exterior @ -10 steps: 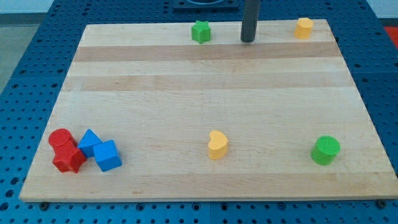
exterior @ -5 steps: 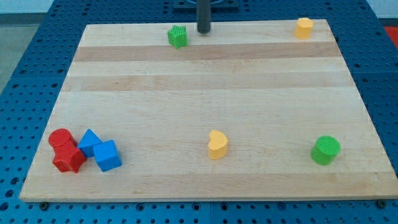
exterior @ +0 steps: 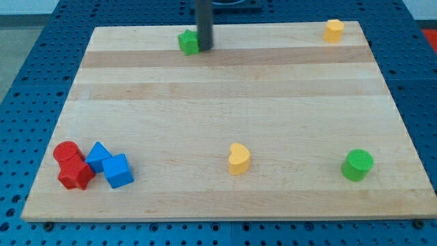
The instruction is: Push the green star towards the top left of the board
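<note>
The green star [exterior: 188, 42] lies near the view's top edge of the wooden board [exterior: 225, 102], left of centre. My tip [exterior: 204, 48] is right against the star's right side, seemingly touching it. The dark rod rises straight up from there and leaves the view at the top.
A yellow block [exterior: 333, 31] sits at the top right. A yellow heart [exterior: 238, 159] lies at bottom centre and a green cylinder [exterior: 357, 165] at bottom right. At bottom left, a red cylinder [exterior: 66, 152], a red block [exterior: 75, 174] and two blue blocks [exterior: 99, 156] [exterior: 118, 171] cluster together.
My tip moved left along the top edge, from right of the star to against its right side. The green star slid left by some 45 pixels. The other blocks stayed put.
</note>
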